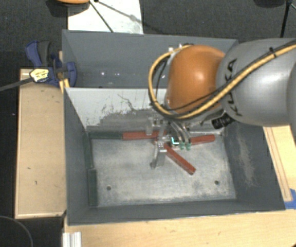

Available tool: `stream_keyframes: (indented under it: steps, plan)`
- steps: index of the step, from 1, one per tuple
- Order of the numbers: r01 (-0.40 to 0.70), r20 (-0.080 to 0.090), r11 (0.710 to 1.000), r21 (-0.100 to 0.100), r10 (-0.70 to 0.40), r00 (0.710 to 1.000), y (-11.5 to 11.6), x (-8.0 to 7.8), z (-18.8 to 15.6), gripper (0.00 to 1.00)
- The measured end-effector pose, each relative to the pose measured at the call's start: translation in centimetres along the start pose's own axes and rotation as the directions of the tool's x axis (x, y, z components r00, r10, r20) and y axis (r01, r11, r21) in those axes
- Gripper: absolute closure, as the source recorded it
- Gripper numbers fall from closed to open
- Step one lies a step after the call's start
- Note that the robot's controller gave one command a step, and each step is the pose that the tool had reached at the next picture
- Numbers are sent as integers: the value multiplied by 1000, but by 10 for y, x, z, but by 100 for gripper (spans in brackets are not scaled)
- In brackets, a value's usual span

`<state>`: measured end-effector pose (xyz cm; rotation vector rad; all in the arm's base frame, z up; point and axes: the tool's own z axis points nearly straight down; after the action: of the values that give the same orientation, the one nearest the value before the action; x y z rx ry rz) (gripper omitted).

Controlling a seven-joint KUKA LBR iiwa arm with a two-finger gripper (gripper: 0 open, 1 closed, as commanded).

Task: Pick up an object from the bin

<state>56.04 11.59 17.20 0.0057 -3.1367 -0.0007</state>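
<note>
My gripper (158,156) hangs low in the middle of the bin, just in front of the back wall. Right beside it on the right, a red-brown flat stick (182,163) lies slanted on the floor, its upper end by the gripper. A second red-brown stick (136,136) lies along the foot of the back wall, to the gripper's left. A third (203,138) pokes out to the right from under the arm. A small green piece (183,145) shows close to the gripper's right side; whether it touches the gripper is hidden.
A dark grey bar (104,135) lies along the back wall at the left. Another dark bar (92,187) lies against the left wall near the front corner. The arm and its orange cover hide the bin's back right part. Bare floor stretches across the front.
</note>
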Motion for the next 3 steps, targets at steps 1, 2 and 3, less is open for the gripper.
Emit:
stream_keyframes:
  steps: [1, 2, 3]
  plan:
    - [-3, 7, 1000, -1, 3, 1000, 0, -2, -4, 0]
    - [-44, 13, 999, -2, 44, 999, -38, 11, 50, 0]
    - [-75, 3, 997, 2, 75, 997, -52, 15, 91, 0]
